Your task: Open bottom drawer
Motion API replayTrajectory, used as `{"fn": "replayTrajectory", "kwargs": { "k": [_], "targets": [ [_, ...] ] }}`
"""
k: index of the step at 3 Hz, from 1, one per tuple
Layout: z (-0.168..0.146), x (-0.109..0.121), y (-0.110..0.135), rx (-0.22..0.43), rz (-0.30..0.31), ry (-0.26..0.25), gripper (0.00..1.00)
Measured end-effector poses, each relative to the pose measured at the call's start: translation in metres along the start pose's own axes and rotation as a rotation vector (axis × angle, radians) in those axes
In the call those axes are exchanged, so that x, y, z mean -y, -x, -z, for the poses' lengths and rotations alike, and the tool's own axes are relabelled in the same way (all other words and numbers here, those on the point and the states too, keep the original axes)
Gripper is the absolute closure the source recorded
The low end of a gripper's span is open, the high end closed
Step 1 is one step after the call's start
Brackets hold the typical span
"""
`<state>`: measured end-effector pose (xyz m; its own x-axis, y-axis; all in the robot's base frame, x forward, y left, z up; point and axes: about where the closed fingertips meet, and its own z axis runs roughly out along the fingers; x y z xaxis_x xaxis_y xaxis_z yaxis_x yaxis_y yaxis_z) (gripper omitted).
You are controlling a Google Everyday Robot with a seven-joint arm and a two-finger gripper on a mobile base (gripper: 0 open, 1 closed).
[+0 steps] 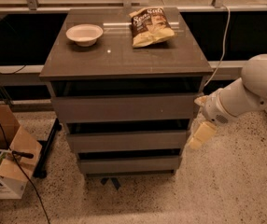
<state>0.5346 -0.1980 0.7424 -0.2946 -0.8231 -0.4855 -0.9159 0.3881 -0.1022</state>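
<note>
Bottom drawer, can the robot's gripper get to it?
Probably yes. The gripper hangs at the right edge of the cabinet, just above the bottom drawer, and nothing stands between them.
</note>
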Motion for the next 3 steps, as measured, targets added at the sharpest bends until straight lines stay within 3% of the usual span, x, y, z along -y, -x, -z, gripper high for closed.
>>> {"fn": "replayTrajectory", "kwargs": {
  "k": [1,2,3],
  "targets": [
    [0.000,0.000,0.000,0.000,0.000,0.000,0.00],
    [-0.032,0.005,-0.016,-0.001,0.004,0.000,0.00],
    [-0.072,0.008,-0.055,0.014,-0.023,0.011,0.00]
  ]
}}
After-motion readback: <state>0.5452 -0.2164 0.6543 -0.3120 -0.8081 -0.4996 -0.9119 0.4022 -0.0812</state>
